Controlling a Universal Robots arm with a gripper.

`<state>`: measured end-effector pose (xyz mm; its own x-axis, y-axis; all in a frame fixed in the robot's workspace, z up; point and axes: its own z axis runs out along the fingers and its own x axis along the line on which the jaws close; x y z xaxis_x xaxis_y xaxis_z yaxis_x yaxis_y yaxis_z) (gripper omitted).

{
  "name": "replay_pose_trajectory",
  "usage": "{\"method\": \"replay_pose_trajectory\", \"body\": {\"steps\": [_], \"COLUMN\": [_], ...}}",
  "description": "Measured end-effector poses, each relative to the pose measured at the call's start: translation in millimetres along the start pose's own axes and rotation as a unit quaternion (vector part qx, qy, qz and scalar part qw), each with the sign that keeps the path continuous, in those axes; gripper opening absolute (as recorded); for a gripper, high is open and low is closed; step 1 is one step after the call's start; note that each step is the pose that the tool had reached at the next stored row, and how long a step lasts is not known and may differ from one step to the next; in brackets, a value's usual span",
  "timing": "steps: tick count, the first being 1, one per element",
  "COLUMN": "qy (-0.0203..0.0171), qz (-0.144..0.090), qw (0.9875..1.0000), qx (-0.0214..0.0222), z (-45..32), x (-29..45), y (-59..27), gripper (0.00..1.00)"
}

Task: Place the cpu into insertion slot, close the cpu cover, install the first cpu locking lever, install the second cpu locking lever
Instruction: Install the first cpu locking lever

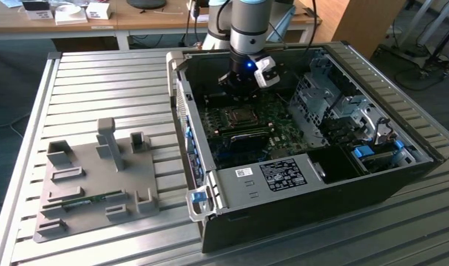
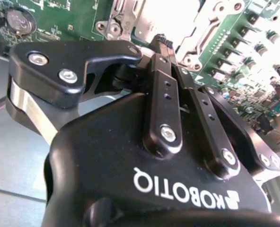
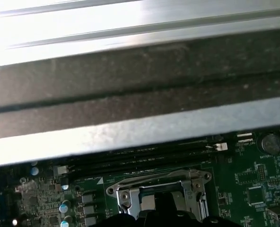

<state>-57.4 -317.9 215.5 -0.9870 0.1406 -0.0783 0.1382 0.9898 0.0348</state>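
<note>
In the exterior view my gripper (image 1: 241,94) reaches down into the open computer case (image 1: 372,183), just above the far edge of the CPU socket (image 1: 240,116) on the green motherboard (image 1: 284,130). The socket shows a dark square in a silvery frame. In the second wrist view the gripper (image 2: 162,41) has its two black fingers pressed together, tips right at the silvery cpu cover (image 2: 126,16); nothing shows between them. The first wrist view has the cpu cover (image 3: 154,185) as a metal frame, with the dark gripper tips (image 3: 163,213) directly over it. I cannot make out the cpu itself or the levers.
The case stands on a slatted metal table (image 1: 98,83). A grey fixture plate (image 1: 98,183) with posts and a memory stick lies at the exterior view's left. Memory slots (image 3: 140,158) and the case wall (image 3: 140,94) border the socket. A drive cage (image 1: 335,105) fills the case's right.
</note>
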Motion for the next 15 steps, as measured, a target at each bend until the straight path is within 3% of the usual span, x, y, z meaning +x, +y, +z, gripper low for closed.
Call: {"method": "replay_pose_trajectory", "body": {"steps": [6, 9, 12, 15], "qy": [0.0036, 0.0038, 0.0038, 0.0038], "qz": [-0.017, -0.019, -0.02, -0.02], "qw": [0.9998, 0.9998, 0.9998, 0.9998], "qx": [0.0017, 0.004, 0.0042, 0.0041], "z": [0.2, 0.1, 0.1, 0.2], "x": [-0.2, -0.8, -1.7, -2.0], "y": [-1.4, -5.5, -12.0, -13.4], "gripper": [0.11, 0.11, 0.11, 0.11]}}
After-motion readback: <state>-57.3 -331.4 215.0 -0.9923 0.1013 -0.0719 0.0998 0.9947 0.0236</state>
